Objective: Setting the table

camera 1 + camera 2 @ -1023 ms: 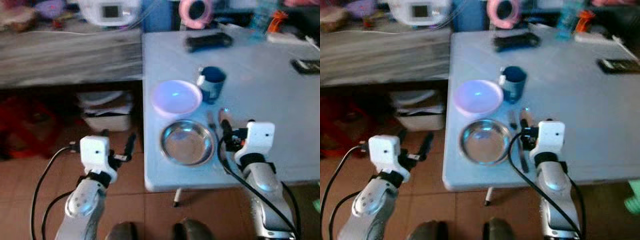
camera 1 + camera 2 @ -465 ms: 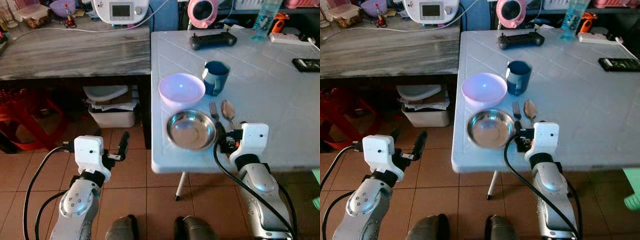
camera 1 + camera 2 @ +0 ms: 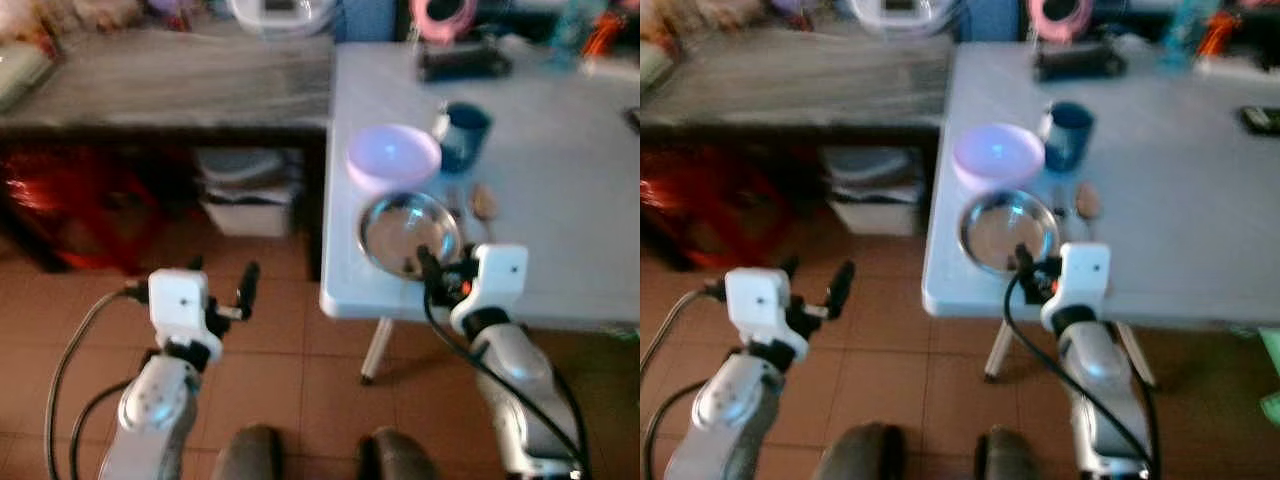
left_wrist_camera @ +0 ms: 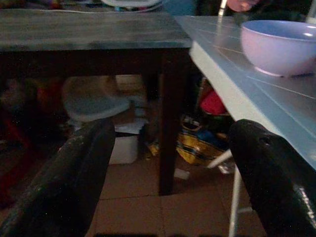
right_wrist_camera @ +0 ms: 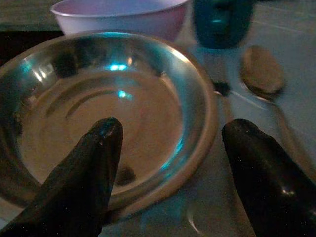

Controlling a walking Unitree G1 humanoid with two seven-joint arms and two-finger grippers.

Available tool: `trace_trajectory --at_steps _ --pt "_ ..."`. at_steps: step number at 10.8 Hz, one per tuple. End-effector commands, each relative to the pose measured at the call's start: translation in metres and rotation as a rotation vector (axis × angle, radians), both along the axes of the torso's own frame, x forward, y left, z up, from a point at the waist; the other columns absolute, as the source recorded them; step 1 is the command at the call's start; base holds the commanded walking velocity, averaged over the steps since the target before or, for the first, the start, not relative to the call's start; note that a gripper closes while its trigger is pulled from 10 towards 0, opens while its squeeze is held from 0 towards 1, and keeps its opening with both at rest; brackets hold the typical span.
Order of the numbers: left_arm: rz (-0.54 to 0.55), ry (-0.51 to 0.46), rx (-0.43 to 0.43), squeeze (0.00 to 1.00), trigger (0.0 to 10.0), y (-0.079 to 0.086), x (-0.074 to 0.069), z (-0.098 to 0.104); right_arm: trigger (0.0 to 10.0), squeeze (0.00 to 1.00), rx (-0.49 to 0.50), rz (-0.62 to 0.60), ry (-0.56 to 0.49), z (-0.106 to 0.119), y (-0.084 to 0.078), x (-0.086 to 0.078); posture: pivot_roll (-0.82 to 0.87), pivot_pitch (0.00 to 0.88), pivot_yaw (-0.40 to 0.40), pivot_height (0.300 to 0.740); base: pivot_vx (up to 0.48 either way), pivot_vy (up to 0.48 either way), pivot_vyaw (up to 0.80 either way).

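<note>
Standing near the front edge of the white tabletop (image 3: 560, 180) are one steel bowl (image 3: 410, 233), one lilac bowl (image 3: 393, 157) just behind it and one blue mug (image 3: 465, 135) beside the lilac bowl. One fork (image 5: 219, 84) and one spoon (image 5: 261, 74) lie side by side just right of the steel bowl. Further back on the tabletop rests one black controller (image 3: 1080, 62). A grey wooden bench (image 3: 170, 85) adjoins the tabletop on the left, with plastic tubs (image 3: 245, 190) stacked beneath it.

Poised over the near rim of the steel bowl, the right pincer (image 5: 173, 163) has its two black fingers spread wide, one tip above the bowl's inside and the other above the tabletop by the spoon handle; it holds nothing. Whether a tip touches the bowl cannot be told.

Off the tabletop's left edge, over the tiled floor (image 3: 290, 340), the left pincer (image 4: 168, 168) is likewise spread wide and grips nothing.
</note>
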State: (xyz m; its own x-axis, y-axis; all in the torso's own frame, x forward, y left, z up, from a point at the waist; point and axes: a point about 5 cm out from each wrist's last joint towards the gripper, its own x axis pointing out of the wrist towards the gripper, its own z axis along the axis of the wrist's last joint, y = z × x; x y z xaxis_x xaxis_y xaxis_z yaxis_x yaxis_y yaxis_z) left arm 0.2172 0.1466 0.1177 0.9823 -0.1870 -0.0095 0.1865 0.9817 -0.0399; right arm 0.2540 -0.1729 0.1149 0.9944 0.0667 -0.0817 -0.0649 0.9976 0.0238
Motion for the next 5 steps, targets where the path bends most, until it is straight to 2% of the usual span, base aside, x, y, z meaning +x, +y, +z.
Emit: trace_trajectory --at_steps 1,5 --pt "-0.003 0.001 0.006 0.00 10.0 -0.0004 -0.0007 0.0001 10.0 0.00 -0.003 -0.012 -0.010 0.0030 -0.0029 -0.0005 -0.03 0.128 0.030 0.740 0.000 0.000 0.00" --pt "-0.006 -0.001 0.003 0.00 10.0 -0.0029 -0.0011 -0.0001 10.0 0.00 -0.024 -0.049 -0.016 0.0042 -0.0093 0.0011 -0.03 0.130 0.030 0.740 0.000 0.000 0.00"
